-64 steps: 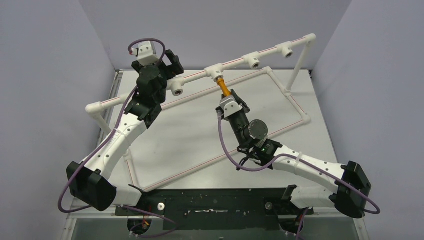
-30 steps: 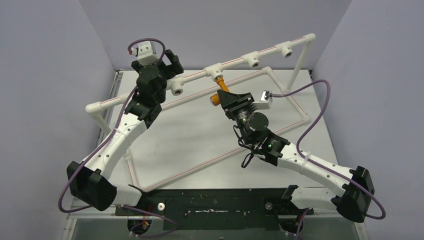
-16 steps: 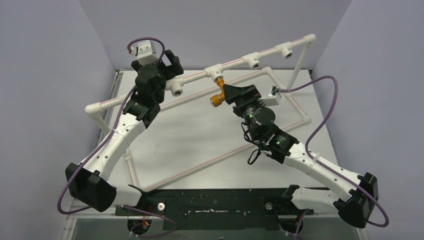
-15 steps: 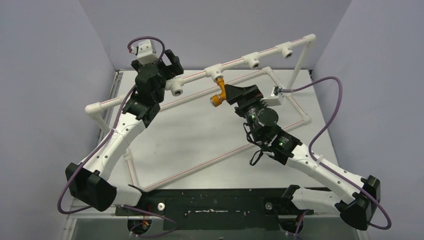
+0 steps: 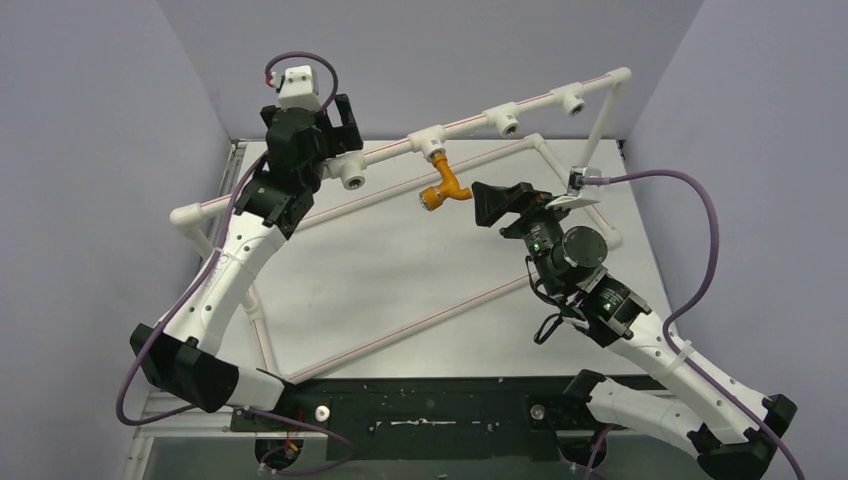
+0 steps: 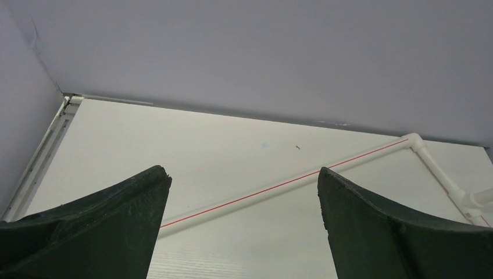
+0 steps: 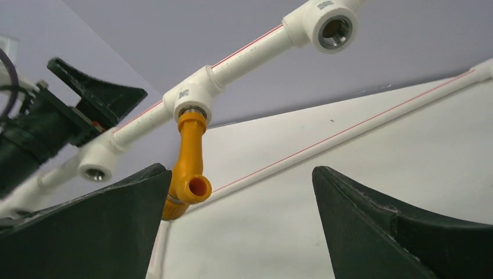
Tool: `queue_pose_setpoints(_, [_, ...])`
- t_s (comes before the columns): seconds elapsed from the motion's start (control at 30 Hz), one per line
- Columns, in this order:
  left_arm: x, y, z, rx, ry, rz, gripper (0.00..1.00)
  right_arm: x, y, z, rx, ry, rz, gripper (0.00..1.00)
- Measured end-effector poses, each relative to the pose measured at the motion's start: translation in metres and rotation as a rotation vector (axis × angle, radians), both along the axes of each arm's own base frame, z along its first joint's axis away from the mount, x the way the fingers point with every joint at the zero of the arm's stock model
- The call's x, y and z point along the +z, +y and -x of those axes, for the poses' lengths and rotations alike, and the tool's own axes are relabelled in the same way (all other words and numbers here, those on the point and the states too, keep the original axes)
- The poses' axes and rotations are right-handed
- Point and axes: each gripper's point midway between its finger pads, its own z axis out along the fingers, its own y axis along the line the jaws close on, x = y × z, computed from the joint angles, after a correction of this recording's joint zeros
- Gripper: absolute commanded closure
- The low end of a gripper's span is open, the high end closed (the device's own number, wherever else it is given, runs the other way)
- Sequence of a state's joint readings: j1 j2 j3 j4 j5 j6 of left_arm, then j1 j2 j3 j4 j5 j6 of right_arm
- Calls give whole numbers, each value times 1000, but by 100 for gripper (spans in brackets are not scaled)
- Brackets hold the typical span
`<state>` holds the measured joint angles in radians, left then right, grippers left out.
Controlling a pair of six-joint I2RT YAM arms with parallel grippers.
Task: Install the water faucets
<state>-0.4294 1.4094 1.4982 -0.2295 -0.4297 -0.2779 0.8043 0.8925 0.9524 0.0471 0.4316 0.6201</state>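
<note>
One faucet (image 7: 187,157), bore visible, right wrist

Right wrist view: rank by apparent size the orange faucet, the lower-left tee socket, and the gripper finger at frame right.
1. Gripper finger, largest, though nearest the camera.
2. Orange faucet.
3. Tee socket, smallest.

Pipe rail over the far side of the tabletop (image 5: 380,265), with a tap hanging from it.
A white plastic pipe frame (image 5: 420,323) lies flat on the tabletop, reaching from the near left corner towards the far right corner. Above its far side stands a raised white plastic pipe rail (image 5: 470,124) with four tee sockets (image 5: 508,122). The small orange-brass tap (image 5: 443,187) hangs from the second socket from the left. The right gripper (image 5: 482,203) is just right of the tap, apart from it. The left gripper (image 5: 347,127) is near the leftmost socket.
</note>
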Motion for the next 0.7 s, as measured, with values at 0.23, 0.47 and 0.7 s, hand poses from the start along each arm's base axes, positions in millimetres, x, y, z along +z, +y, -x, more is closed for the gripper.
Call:
queue_pose_setpoints(0.23, [27,-2,14,-65,-50,-57,3,3,3,10,87,-128,292,2])
queue_pose_setpoints(0.47, [85,4,60,-152,-205,-45,3,24,8,12,143,-298,585,2])
queue_pose_setpoints(0.7, [97,6,137,-325,-348,-25,3,20,25,21,257,-519,942,2])
